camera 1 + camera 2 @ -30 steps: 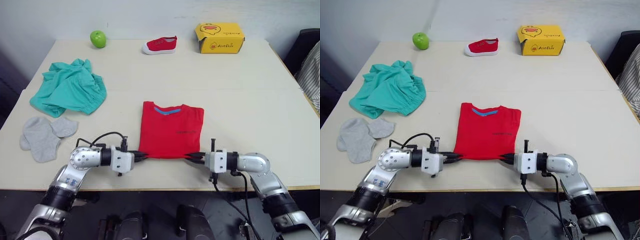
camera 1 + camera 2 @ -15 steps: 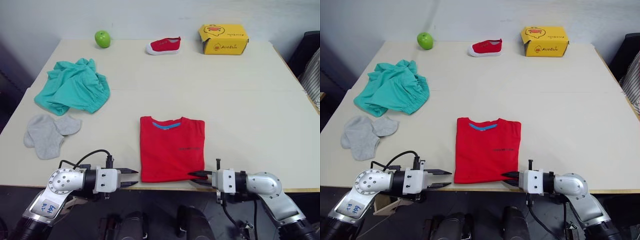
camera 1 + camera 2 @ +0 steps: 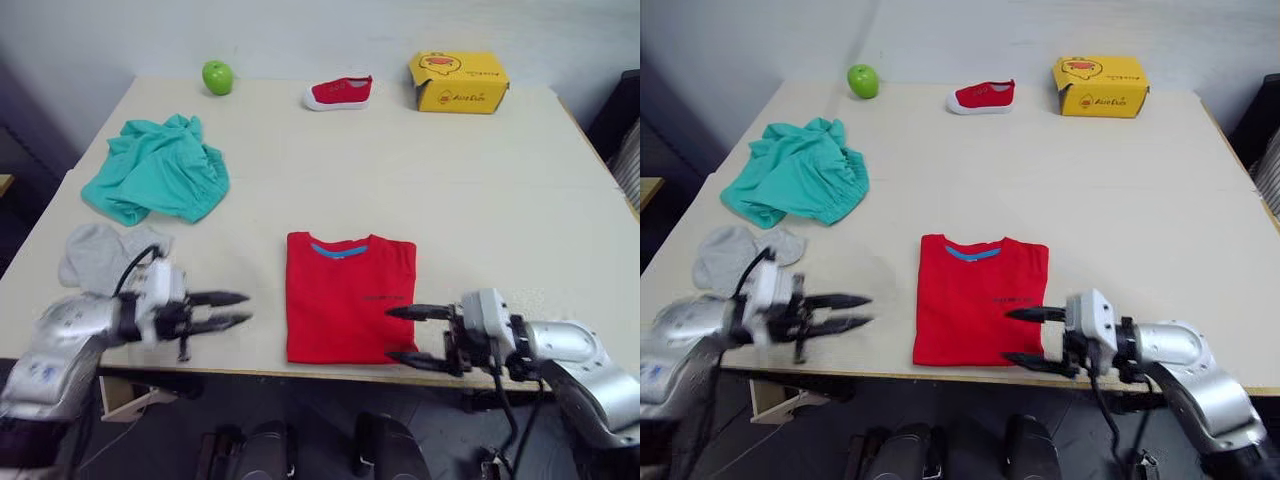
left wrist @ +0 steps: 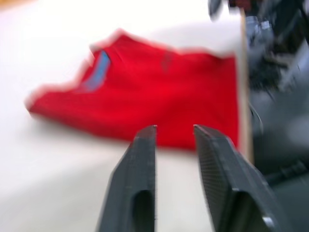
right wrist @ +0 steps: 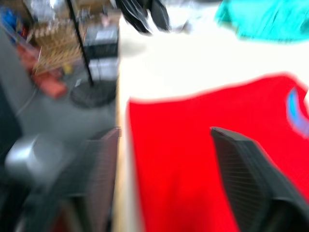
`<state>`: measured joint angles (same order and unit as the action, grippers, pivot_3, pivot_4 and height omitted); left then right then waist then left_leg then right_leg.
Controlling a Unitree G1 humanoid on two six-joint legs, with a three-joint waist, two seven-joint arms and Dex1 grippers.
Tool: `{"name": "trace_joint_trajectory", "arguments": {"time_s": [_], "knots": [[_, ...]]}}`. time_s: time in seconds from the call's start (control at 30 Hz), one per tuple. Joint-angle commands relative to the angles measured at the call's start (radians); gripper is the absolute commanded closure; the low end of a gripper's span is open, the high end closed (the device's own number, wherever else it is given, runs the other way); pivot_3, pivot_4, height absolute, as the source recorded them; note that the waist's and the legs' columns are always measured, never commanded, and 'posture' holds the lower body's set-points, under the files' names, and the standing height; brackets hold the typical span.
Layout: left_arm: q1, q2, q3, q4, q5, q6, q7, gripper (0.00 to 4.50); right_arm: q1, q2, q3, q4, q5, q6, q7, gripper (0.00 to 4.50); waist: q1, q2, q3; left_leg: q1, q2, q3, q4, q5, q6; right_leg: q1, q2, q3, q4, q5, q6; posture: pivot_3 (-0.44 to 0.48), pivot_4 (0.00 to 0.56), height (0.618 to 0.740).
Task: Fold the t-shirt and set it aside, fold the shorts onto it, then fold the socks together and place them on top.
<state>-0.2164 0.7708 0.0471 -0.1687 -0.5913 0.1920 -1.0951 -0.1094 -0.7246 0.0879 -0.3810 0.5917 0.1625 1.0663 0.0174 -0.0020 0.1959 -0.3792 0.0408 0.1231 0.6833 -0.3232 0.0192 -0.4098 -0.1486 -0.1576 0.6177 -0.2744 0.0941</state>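
Note:
The red t-shirt (image 3: 350, 295) lies folded into a rectangle near the table's front edge, blue neckband away from me. My left gripper (image 3: 245, 309) hovers open a short way left of it, holding nothing; the left wrist view shows its fingers (image 4: 140, 174) aimed at the t-shirt (image 4: 159, 92). By the shirt's near right corner my right gripper (image 3: 390, 334) is spread wide open and empty, pointing left. The teal shorts (image 3: 160, 180) lie crumpled at the left. The grey socks (image 3: 100, 255) lie just in front of them, partly behind my left arm.
A green apple (image 3: 217, 76), a small red shoe (image 3: 338, 92) and a yellow box (image 3: 459, 82) stand along the far edge. The table's front edge (image 3: 300, 372) runs just below the shirt. Bare tabletop stretches to the right of the shirt.
Both grippers have let go of the t-shirt's near corners and drawn back. The left one has moved left, away from the shirt; the right one has opened wide. The camera has shifted.

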Motion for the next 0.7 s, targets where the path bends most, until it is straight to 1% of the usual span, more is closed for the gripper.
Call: {"name": "trace_joint_trajectory", "arguments": {"time_s": [0.03,0.17,0.27,0.3,0.37,0.47,0.53,0.6,0.7], "knots": [[-0.072,-0.095,-0.133,0.023,0.098,0.009,0.029,4.49,-0.054,0.082,0.085,0.077,-0.131,-0.04,-0.048,3.04,0.003,-0.001,0.0,0.0,0.0,0.001,0.0,0.0,0.0,0.0,0.0,0.001,0.004,0.0,0.0,0.0,0.15,0.74],[-0.138,-0.233,-0.241,0.106,0.239,-0.021,0.121,4.5,-0.107,0.185,0.148,0.224,-0.283,-0.125,-0.109,4.49,0.0,-0.001,0.0,-0.002,-0.007,0.004,0.0,0.0,0.0,-0.002,0.001,0.001,0.002,0.0,0.0,0.0,0.15,0.74],[-0.135,-0.284,-0.298,0.14,0.305,-0.028,0.137,4.5,-0.128,0.224,0.154,0.312,-0.358,-0.185,-0.145,4.49,-0.003,-0.001,0.0,-0.005,-0.007,0.003,0.001,0.0,0.001,-0.003,0.001,0.0,0.001,0.0,0.001,0.0,0.15,0.74],[-0.126,-0.288,-0.31,0.141,0.309,-0.015,0.127,4.5,-0.133,0.227,0.151,0.338,-0.378,-0.202,-0.151,4.49,-0.004,-0.001,0.0,-0.005,-0.007,0.003,0.001,0.0,0.001,-0.003,0.001,0.0,0.001,0.0,0.001,0.0,0.15,0.74],[-0.11,-0.275,-0.345,0.161,0.372,-0.03,0.129,4.5,-0.15,0.23,0.131,0.399,-0.403,-0.215,-0.176,4.49,-0.01,-0.001,0.0,-0.005,-0.007,0.002,0.001,0.001,0.001,-0.003,0.001,0.0,0.001,0.0,0.001,0.0,0.15,0.74],[-0.104,-0.265,-0.351,0.204,0.432,-0.035,0.16,4.5,-0.196,0.231,0.089,0.505,-0.417,-0.208,-0.219,4.49,-0.019,-0.001,-0.001,-0.003,-0.005,0.001,0.001,0.002,0.001,-0.002,0.0,0.0,0.002,0.0,0.001,0.0,0.15,0.74],[-0.106,-0.256,-0.351,0.23,0.467,-0.054,0.175,4.5,-0.231,0.249,0.061,0.57,-0.411,-0.195,-0.251,4.49,-0.019,-0.002,-0.001,0.001,-0.002,0.001,0.001,0.002,0.001,0.002,0.0,0.0,0.002,0.0,0.001,0.0,0.15,0.74],[-0.097,-0.246,-0.348,0.247,0.487,-0.067,0.185,4.5,-0.274,0.271,0.035,0.639,-0.404,-0.176,-0.283,4.49,-0.021,-0.002,-0.002,0.004,-0.001,0.002,0.001,0.002,0.001,0.003,0.0,0.001,0.002,0.0,0.001,0.0,0.15,0.74],[-0.089,-0.246,-0.34,0.267,0.493,-0.082,0.191,4.5,-0.331,0.284,0.021,0.734,-0.432,-0.211,-0.304,4.49,-0.023,-0.002,-0.002,0.006,0.0,0.002,0.0,0.002,0.001,0.004,0.0,0.002,0.002,0.0,0.0,0.0,0.15,0.74]]}}
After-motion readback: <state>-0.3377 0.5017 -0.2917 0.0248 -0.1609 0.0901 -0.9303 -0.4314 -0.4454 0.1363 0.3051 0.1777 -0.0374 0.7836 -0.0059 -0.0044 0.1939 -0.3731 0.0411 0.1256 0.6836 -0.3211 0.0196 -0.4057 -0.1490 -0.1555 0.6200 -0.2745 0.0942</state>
